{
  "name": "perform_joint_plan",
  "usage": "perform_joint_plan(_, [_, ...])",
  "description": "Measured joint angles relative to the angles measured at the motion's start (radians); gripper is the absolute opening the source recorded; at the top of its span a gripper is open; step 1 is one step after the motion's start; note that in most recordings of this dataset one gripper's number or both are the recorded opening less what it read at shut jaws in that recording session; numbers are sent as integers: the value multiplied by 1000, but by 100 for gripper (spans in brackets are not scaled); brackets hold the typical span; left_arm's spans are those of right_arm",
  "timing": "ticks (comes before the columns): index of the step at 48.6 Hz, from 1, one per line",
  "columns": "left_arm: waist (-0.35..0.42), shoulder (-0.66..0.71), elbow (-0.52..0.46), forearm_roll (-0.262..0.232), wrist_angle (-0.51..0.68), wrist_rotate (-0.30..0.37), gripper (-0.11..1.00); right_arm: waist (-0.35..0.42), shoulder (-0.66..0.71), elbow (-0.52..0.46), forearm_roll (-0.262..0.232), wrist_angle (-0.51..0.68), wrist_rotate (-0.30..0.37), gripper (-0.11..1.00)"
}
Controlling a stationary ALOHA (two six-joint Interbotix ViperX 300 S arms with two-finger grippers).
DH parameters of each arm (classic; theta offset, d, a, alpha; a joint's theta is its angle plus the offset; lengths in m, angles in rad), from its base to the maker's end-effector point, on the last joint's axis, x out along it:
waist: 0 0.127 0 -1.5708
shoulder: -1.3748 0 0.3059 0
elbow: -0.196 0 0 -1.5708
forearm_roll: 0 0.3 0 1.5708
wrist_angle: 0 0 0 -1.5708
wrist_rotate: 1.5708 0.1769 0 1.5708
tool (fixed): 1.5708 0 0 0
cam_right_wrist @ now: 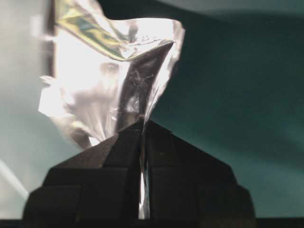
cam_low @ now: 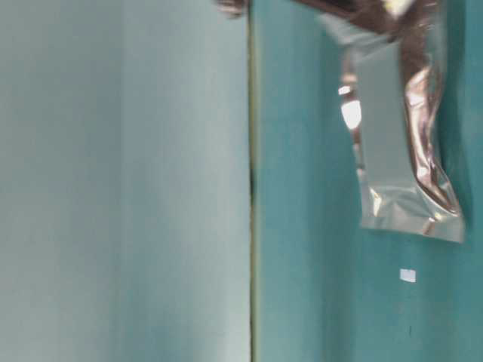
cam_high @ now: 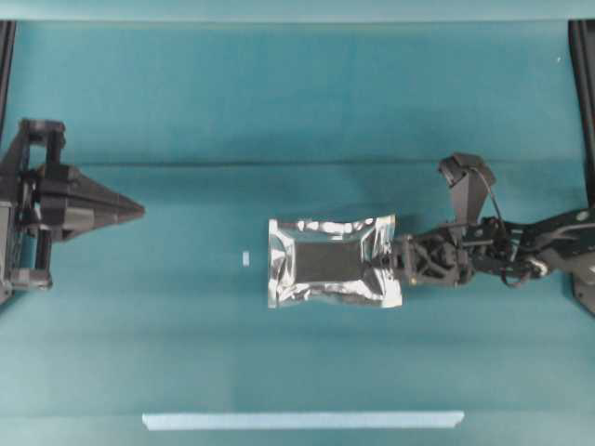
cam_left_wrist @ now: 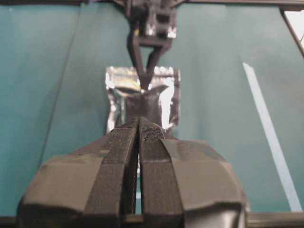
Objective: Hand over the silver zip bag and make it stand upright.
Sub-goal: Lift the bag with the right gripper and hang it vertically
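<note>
Pickup looks done — the right tool [cam_high: 390, 259] pinches the silver zip bag [cam_high: 333, 261] by one short edge near the counter's [cam_high: 279, 93] middle — while the left tool [cam_high: 138, 212], pressed together, waits near the left edge; handover and standing remain.

Surface: a teal cloth [cam_high: 279, 102] is spread over the table, creased across.
Near edge: a pale tape strip [cam_high: 302, 420] is laid.
Centre: a small white tag [cam_high: 245, 257] is seen.
</note>
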Motion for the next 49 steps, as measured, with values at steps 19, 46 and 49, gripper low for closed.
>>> perform_joint_plan(19, [8,9,0,2,0,-58,-1,-155,-143,-235,-95,551,-282,4])
perform_joint_plan(46, [29,66,-12,0,11,-176,-1,-126,-34,-604,-468,1112,-370,4])
perform_joint_plan(49, [28,66,-12,0,11,-181,-1,-109,-14,-635,-488,1140,-423,4])
